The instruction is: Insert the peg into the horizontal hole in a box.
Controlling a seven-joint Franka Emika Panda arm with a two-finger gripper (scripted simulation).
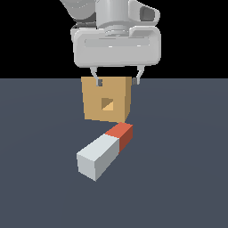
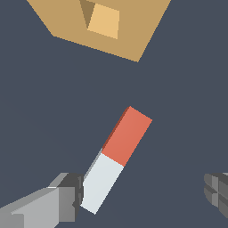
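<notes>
Wrist view: gripper (image 2: pixel 144 196) spread wide, holding nothing; peg (image 2: pixel 116 159) lies skewed on the bench (image 2: pixel 187 111), red end toward the box (image 2: pixel 142 26), apart from it. Risk, as I judge it: the peg's slant to the fingers may twist it on closing, misaligning it with the hole (image 2: pixel 103 21).

The gripper (image 1: pixel 117 83) has a pale grey, rounded-rectangular body with a long slot, and thin fingers (image 1: pixel 97 80) with dark tips.

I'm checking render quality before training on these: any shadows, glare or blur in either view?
Exterior view: flat, even light, sharp edges; the peg and box cast no shadow on the floor, and there is no glare. Wrist view: equally crisp, only the peg's sides shaded darker; the gripper fingers are cut off at the frame edges.
</notes>
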